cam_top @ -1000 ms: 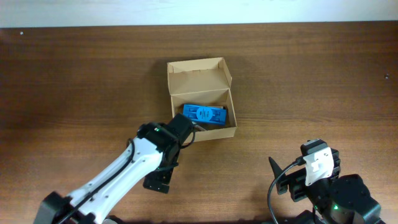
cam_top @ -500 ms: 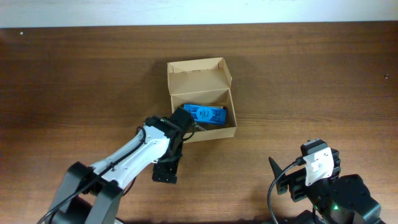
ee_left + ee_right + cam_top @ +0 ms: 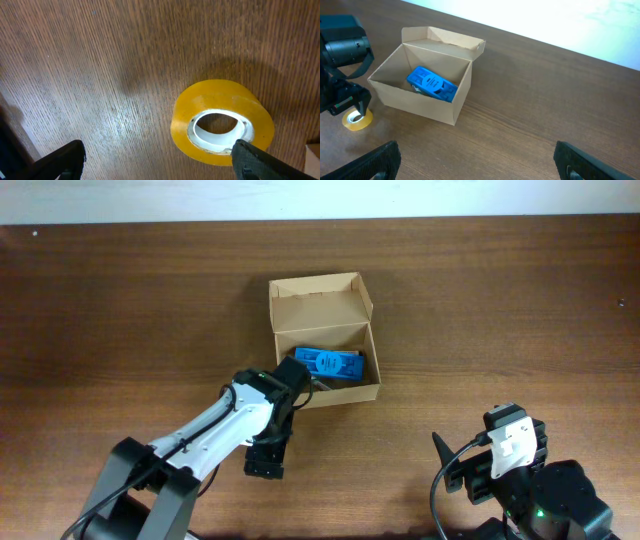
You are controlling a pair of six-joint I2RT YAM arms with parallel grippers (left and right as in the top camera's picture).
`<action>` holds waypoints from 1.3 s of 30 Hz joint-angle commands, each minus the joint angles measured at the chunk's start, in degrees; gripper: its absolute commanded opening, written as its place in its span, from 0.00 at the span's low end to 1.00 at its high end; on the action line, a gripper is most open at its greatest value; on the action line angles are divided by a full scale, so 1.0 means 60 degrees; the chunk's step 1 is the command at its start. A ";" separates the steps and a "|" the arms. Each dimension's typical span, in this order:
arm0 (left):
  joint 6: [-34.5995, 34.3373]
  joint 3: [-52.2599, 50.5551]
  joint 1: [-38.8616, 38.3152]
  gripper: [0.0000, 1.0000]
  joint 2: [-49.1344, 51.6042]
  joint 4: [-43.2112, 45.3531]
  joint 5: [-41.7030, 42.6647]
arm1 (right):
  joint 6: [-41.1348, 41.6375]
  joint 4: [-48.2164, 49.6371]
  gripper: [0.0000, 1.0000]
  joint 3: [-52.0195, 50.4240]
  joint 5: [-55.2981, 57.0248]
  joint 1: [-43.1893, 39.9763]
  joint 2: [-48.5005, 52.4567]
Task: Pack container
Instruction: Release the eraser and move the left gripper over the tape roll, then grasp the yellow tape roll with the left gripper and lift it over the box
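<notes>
The container, a tan cardboard box (image 3: 327,394) with its flap lid open at the back, sits mid-table and holds a flat blue plastic object (image 3: 330,364). Both also show in the right wrist view, the box (image 3: 415,104) and the blue object (image 3: 432,84). A yellow tape roll (image 3: 222,129) lies flat on the table by the box's front-left corner (image 3: 356,120). My left gripper (image 3: 157,150) is open just above the table, its right finger at the roll's near edge. In the overhead view the left gripper (image 3: 298,383) hides the roll. My right gripper (image 3: 475,152) is open and empty.
The right arm's base and gripper (image 3: 450,465) sit at the table's front right. The left arm's body (image 3: 225,430) stretches from the front left toward the box. The wooden table (image 3: 500,310) runs to a white edge at the back.
The left arm has swung a little to the right and its gripper has edged closer to the box's front-left corner. The right arm and the box have not moved.
</notes>
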 commanded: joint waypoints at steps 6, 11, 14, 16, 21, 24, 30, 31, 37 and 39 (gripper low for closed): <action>-0.0084 -0.0339 0.0040 0.89 0.0077 -0.0080 0.0106 | 0.0047 0.0022 0.99 -0.0015 0.0117 -0.0051 -0.0025; -0.0084 -0.0474 0.0040 0.82 0.0127 0.0040 0.0076 | 0.0047 0.0022 0.99 -0.0015 0.0117 -0.0051 -0.0025; -0.0080 -0.0678 0.0040 0.77 0.0372 0.0568 0.0106 | 0.0044 0.0022 0.99 -0.0015 0.0117 -0.0051 -0.0025; -0.0084 -0.0678 0.0040 0.74 0.0477 0.0758 0.0069 | 0.0047 0.0022 0.99 -0.0015 0.0117 -0.0051 -0.0025; -0.0080 -0.0678 0.0040 0.42 0.0718 0.1268 0.0000 | 0.0044 0.0022 0.99 -0.0015 0.0117 -0.0051 -0.0025; -0.0080 -0.0678 0.0040 0.21 0.0718 0.1399 -0.0080 | 0.0044 0.0022 0.99 -0.0015 0.0117 -0.0051 -0.0025; -0.0084 -0.0678 0.0186 0.13 0.0047 0.1548 -0.0350 | 0.0044 0.0022 0.99 -0.0015 0.0117 -0.0051 -0.0025; -0.0084 -0.0678 0.0193 0.13 -0.0215 0.1468 -0.0525 | 0.0047 0.0022 0.99 -0.0015 0.0117 -0.0051 -0.0025; -0.0091 -0.0678 0.0193 0.13 -0.3410 -0.0506 -0.2849 | 0.0047 0.0022 0.99 -0.0015 0.0117 -0.0051 -0.0025; -0.0087 -0.0670 0.0233 0.13 -0.4040 -0.0659 -0.3344 | 0.0044 0.0022 0.99 -0.0015 0.0117 -0.0051 -0.0025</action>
